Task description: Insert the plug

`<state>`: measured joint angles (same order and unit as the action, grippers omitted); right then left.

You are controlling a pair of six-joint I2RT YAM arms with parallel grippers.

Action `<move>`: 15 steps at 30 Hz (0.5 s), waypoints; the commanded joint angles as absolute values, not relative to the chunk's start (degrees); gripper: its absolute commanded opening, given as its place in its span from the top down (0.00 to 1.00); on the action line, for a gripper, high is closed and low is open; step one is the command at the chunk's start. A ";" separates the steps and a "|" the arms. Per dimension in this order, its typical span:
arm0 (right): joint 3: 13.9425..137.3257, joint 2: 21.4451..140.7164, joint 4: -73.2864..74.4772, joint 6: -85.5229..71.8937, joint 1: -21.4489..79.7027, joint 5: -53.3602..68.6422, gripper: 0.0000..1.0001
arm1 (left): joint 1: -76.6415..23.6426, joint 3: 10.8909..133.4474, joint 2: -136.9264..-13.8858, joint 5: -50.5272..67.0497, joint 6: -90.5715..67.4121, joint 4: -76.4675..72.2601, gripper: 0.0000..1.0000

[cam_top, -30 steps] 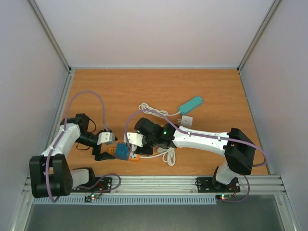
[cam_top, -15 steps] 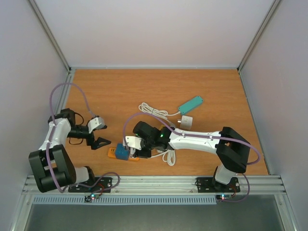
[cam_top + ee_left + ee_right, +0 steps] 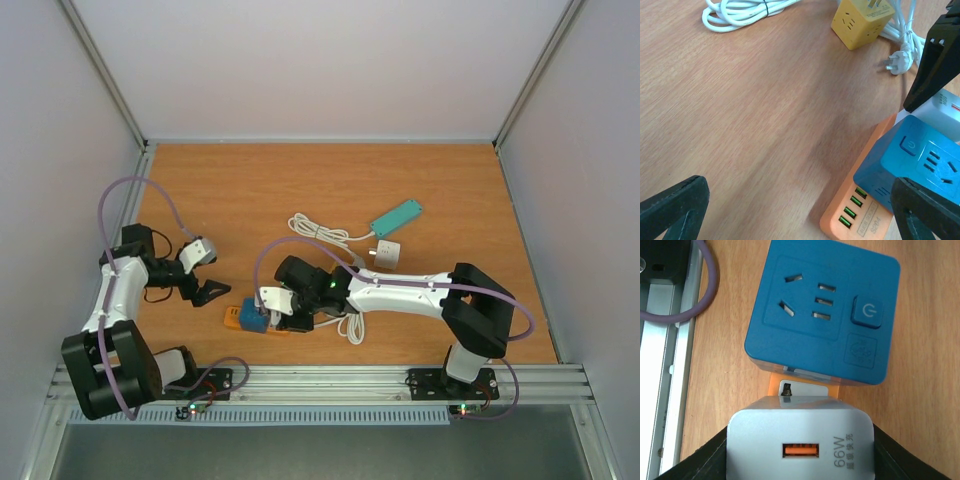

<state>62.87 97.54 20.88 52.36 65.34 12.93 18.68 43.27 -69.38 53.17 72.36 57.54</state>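
My right gripper (image 3: 800, 452) is shut on the plug, a grey 66W charger block (image 3: 800, 445) with an orange USB port. The block hangs over the white socket face of the orange power strip (image 3: 774, 386), right beside a blue cube adapter (image 3: 822, 315) that sits on the same strip. Its prongs are hidden beneath it. In the top view the right gripper (image 3: 285, 308) is over the strip (image 3: 233, 318) near the table's front. My left gripper (image 3: 205, 288) stands open to the left of the strip, holding nothing; in its own view the strip's green USB ports (image 3: 852, 207) lie ahead.
A yellow cube adapter (image 3: 862, 20), a loose white plug (image 3: 900, 62) and coiled white cable (image 3: 740, 10) lie beyond the strip. A teal power strip (image 3: 396, 215) sits at the back right. The aluminium rail (image 3: 670, 365) runs close along the table's near edge.
The left arm has pulled back to the left, away from the orange strip, still open. The right gripper with the charger has moved slightly lower over the strip.
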 commanded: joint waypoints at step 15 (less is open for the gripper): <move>61.25 99.38 17.97 49.13 66.09 12.46 0.99 | 18.84 41.22 -66.30 52.68 72.81 55.02 0.00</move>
